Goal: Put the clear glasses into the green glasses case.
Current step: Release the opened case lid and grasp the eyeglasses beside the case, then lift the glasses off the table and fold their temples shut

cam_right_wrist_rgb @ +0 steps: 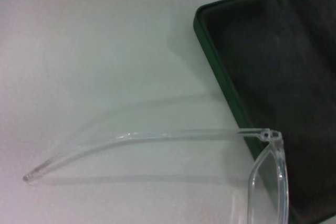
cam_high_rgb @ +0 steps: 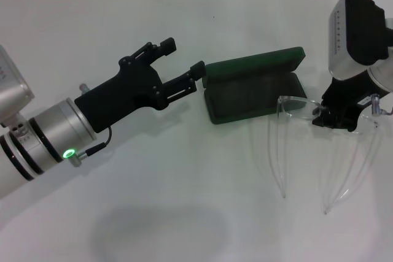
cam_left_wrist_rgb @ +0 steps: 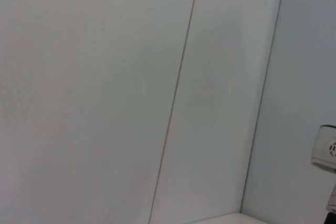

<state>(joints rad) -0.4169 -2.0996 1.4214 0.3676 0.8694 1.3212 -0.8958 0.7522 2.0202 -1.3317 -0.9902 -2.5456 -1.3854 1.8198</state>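
Observation:
The green glasses case [cam_high_rgb: 255, 97] lies open in the middle of the white table, its lid tilted back and the dark lining showing. The clear glasses [cam_high_rgb: 297, 107] rest just right of the case, with both thin temple arms pointing toward the table's near edge. My right gripper [cam_high_rgb: 336, 116] is closing on the bridge from above. In the right wrist view one temple of the clear glasses [cam_right_wrist_rgb: 157, 136] runs beside the rim of the case [cam_right_wrist_rgb: 226, 77]. My left gripper [cam_high_rgb: 182, 57] is open at the case's left end, and its nearer fingertip [cam_high_rgb: 197, 68] is at the lid's corner.
The white table [cam_high_rgb: 184, 213] extends around the case, and a pale wall seam runs along the back. The left wrist view shows only wall panels and a bit of the right arm [cam_left_wrist_rgb: 326, 153] at the edge.

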